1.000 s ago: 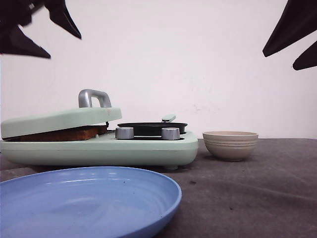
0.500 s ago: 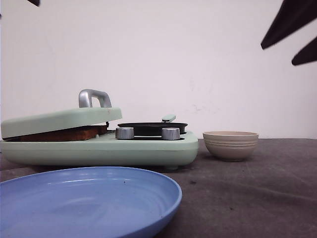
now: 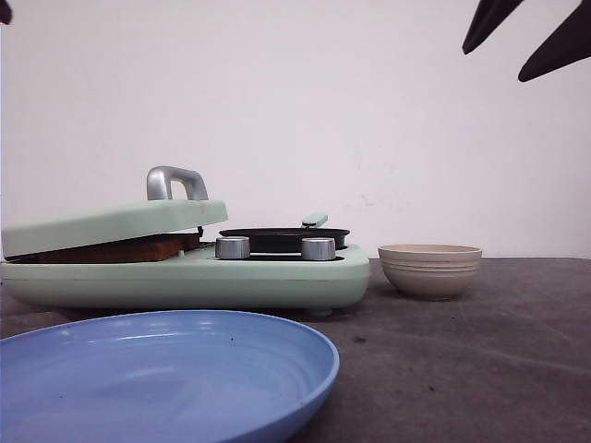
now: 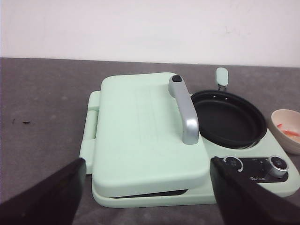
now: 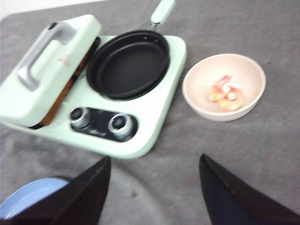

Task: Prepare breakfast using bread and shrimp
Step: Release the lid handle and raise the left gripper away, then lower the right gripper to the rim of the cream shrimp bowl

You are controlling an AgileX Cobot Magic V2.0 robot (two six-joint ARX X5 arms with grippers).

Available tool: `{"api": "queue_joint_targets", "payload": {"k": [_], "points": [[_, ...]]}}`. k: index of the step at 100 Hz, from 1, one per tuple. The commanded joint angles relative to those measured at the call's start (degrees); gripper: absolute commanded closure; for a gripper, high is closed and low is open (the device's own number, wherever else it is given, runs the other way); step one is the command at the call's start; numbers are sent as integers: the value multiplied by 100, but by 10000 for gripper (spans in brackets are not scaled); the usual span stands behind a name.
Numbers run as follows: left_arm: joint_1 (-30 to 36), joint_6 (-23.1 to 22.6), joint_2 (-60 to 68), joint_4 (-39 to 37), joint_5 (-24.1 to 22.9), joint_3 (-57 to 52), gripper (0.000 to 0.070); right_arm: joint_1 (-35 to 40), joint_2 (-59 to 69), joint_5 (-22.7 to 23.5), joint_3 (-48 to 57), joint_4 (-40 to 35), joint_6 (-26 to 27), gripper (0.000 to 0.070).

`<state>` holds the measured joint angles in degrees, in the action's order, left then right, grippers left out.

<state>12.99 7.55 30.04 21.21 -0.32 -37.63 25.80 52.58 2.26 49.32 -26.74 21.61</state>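
The bread (image 3: 125, 249) lies in the mint green sandwich press (image 3: 185, 277). Only its brown crust edge shows under the nearly shut lid (image 4: 145, 126), also in the right wrist view (image 5: 65, 91). Pink shrimp (image 5: 227, 96) lie in a beige bowl (image 5: 194, 96) to the right of the appliance (image 3: 429, 277). My left gripper (image 4: 147, 197) is open and empty, high above the lid's front edge; only a tip shows in the front view (image 3: 4, 11). My right gripper (image 5: 154, 192) is open and empty, high above the table in front of the appliance (image 3: 492, 65).
A black pan (image 5: 129, 63) sits on the appliance's right half, with two silver knobs (image 3: 318, 248) in front. The lid has a silver handle (image 4: 185, 110). A large blue plate (image 3: 166, 378) lies at the front left. The table is dark grey cloth.
My left gripper has risen almost out of the front view. My right gripper has moved up and a little left. The appliance, bowl and plate have not moved.
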Motion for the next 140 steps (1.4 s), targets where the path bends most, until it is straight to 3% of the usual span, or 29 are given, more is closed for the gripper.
{"api": "queue_joint_targets", "payload": {"k": [1,25,59,100,140], "points": [[9,83,-219,-66,-83,81,231,-162,356,103,284,-81,-361,288],[9,175,-1027,-9,-466,516,231,-962,1668,299,1132,-444,-584,289],[9,216,-1126,-24,-483,916,230,-1742,3536,894,2288,-514,-732,288],[9,103,-870,-190,-483,931,230,-1989,5517,1154,3595,-616,-988,289],[9,57,-625,-302,-483,931,230,-2035,6321,1080,3775,-380,-1082,289]]}}
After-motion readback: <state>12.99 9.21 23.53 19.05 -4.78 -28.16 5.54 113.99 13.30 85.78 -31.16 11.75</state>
